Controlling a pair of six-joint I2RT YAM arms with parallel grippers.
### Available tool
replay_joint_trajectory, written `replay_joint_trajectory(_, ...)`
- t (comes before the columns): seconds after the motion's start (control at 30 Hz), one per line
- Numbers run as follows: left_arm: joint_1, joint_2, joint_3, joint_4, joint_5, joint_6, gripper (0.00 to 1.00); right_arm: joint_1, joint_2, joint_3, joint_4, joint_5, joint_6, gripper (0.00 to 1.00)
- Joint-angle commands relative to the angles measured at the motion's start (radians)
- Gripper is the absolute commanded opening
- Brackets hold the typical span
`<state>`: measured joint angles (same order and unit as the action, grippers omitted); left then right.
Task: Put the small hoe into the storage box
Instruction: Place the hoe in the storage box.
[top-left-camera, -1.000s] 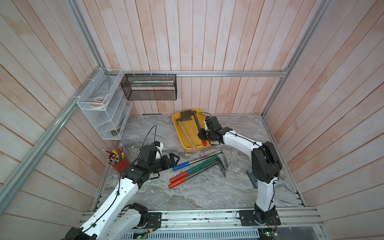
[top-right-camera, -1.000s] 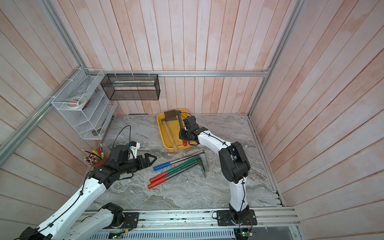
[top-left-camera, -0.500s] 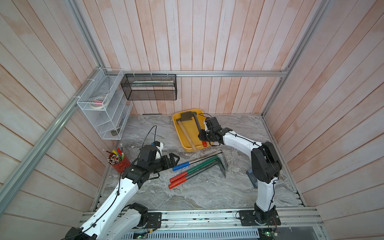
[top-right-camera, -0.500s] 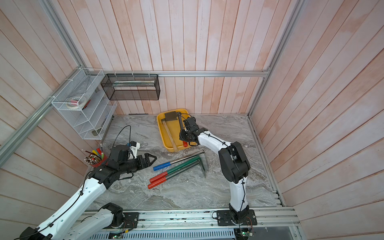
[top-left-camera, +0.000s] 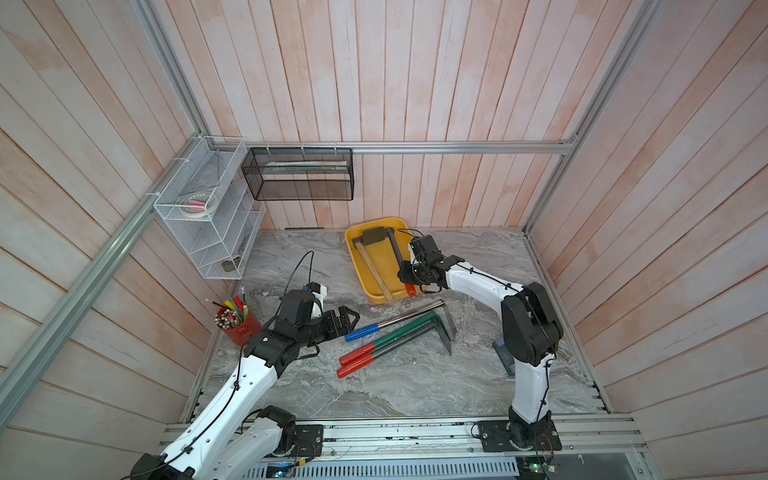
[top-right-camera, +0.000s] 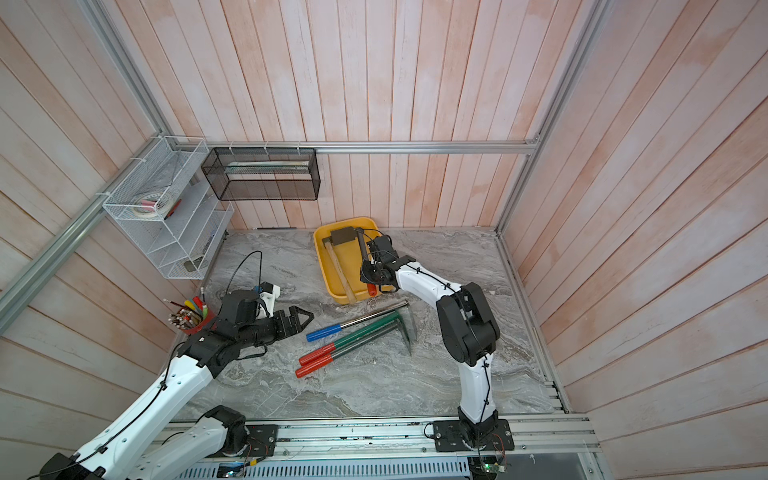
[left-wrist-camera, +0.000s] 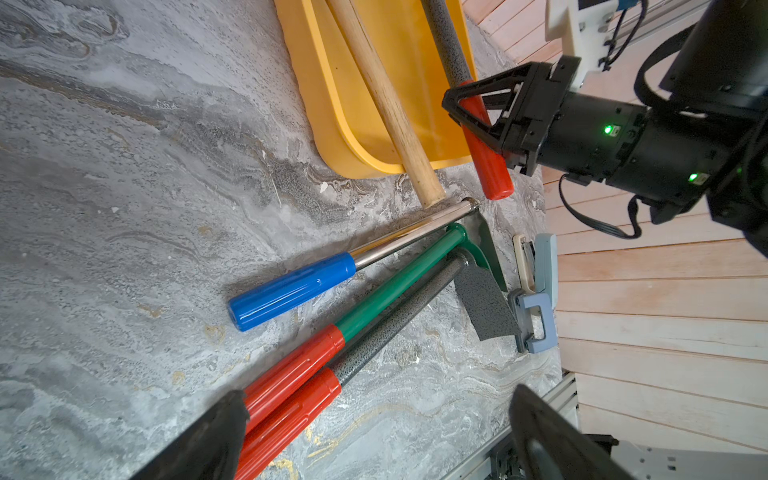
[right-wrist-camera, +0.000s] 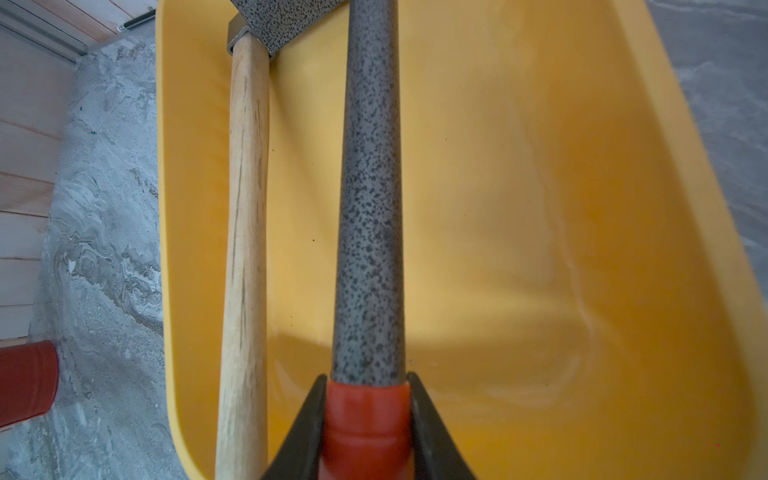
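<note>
Placement looks all but done from where I stand. The right gripper (right-wrist-camera: 366, 386) is clamped on the red grip (left-wrist-camera: 486, 153) of the small hoe (right-wrist-camera: 368, 208). The speckled grey shaft runs lengthwise over the floor of the storage box (right-wrist-camera: 540, 208), with the head end toward the far wall. A wooden-handled tool (right-wrist-camera: 245, 208) lies in the box just beside it, roughly parallel. The butt of the red grip pokes out past the near rim, as does the end of the wooden handle. Whether the hoe's shaft rests on the yellow floor or hangs just above it, I cannot tell.

What seems left is short: settle the hoe if it is not down, let the jaws part, and lift the arm clear without dragging the handle back out. The overhanging grip could tip the tool on the rim, though the head's weight inside should hold it.

Across the table (top-left-camera: 415, 386), the left gripper (top-left-camera: 349, 321) hovers with its jaws spread wide and holding nothing, close to the blue-handled tool (top-left-camera: 361, 332). That tool lies on the marble with two red-gripped ones, all outside the box.
</note>
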<state>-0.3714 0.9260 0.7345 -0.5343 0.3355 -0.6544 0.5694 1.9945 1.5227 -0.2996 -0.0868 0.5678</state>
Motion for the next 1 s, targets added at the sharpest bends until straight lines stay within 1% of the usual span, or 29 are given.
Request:
replay_joint_trajectory(0.0,0.006,0.002,-0.016,0.016,0.002,0.010,1.00,-0.013,-0.002,0.004,0.059,0.010,-0.038,0.00)
replay_joint_trajectory(0.4,0.005,-0.015,-0.034,0.008,-0.004,0.007,1.00,-0.029,0.008,0.015,0.013,-0.015,-0.103,0.00)
replay_joint_trajectory(0.97,0.006,-0.014,-0.037,0.005,-0.010,0.010,1.00,-0.057,0.029,0.042,-0.029,-0.028,-0.127,0.00)
